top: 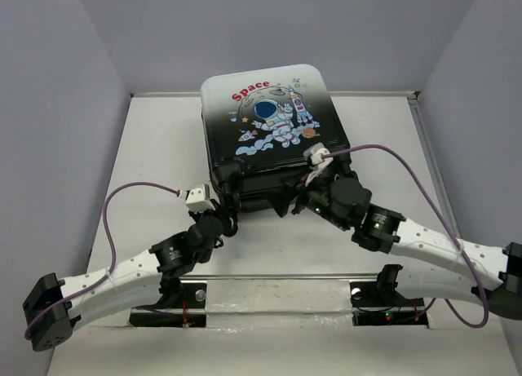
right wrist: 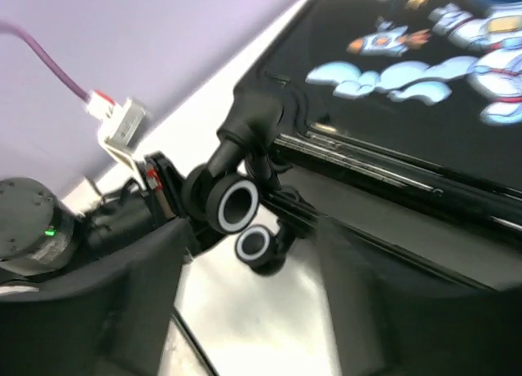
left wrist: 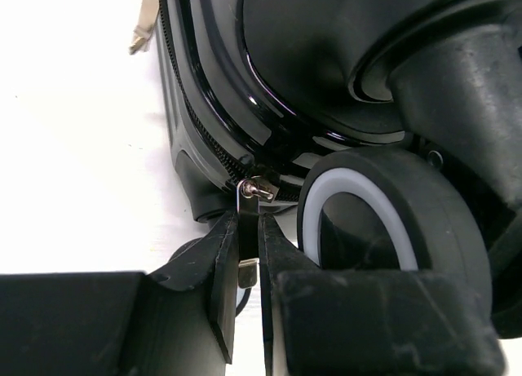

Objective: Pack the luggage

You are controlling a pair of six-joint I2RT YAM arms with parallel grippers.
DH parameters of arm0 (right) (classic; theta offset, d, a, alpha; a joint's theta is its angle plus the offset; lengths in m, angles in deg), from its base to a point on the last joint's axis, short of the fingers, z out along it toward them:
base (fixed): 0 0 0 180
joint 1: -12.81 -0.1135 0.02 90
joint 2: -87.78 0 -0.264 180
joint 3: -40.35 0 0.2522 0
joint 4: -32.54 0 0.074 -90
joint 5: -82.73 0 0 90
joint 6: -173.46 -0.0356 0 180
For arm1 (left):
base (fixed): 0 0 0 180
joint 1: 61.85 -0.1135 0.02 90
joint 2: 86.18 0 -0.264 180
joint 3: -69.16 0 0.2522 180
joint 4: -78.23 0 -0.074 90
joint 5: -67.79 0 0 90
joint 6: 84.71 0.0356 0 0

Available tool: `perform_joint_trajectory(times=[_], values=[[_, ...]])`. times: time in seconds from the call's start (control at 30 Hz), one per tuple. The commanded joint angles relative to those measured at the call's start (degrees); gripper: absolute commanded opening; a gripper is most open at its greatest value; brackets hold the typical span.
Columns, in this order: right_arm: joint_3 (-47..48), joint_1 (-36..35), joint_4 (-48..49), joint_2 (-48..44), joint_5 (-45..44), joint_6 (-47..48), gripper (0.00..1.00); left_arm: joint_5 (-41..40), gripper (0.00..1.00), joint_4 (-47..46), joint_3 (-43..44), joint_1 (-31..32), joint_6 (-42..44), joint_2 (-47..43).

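The luggage (top: 269, 123) lies flat and closed in the middle of the table, astronaut and "Space" print facing up. My left gripper (top: 227, 206) is at its near left corner, beside a black-and-white wheel (left wrist: 383, 221). In the left wrist view the left gripper (left wrist: 249, 254) is shut on a shiny metal zipper pull (left wrist: 247, 225) that hangs from the zip along the luggage (left wrist: 326, 50) shell. My right gripper (top: 314, 198) is at the near right edge. In the blurred right wrist view the right gripper (right wrist: 253, 311) stands open with nothing between its fingers, next to the luggage (right wrist: 408, 90) and two wheels (right wrist: 232, 205).
A second zipper pull (left wrist: 145, 21) sticks out farther along the zip. The white table (top: 147, 164) is boxed in by grey walls on three sides. A metal rail (top: 285, 276) runs along the near edge by the arm bases. Purple cables (top: 408, 160) arc above both arms.
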Motion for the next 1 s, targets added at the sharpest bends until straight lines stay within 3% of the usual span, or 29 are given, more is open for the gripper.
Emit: perform_joint_trajectory(times=[0.0,0.03,0.17,0.5,0.7,0.97], values=[[7.6,-1.9,-4.7,9.7,6.2,-1.1,0.82,-3.7,0.06,-7.0,1.4,-0.4,3.2,0.9],[10.9,-2.7,-5.5,11.6,4.8,-0.8,0.90,-3.1,0.06,-8.2,1.5,-0.4,4.3,1.4],[19.0,-6.2,-11.6,21.1,-1.0,-0.5,0.94,-1.5,0.06,-12.2,0.5,-0.4,6.6,1.0],[29.8,-10.6,-21.5,34.3,-16.8,-2.4,0.90,1.7,0.06,-20.4,-4.4,-0.4,9.0,-2.3],[32.5,-11.2,-23.2,37.6,-23.2,-5.0,0.79,2.7,0.06,-30.9,-11.6,-0.4,12.0,-12.3],[39.7,-11.2,-30.0,43.7,-29.5,-7.7,0.88,4.3,0.06,-35.3,-10.7,-0.7,13.7,-13.8]])
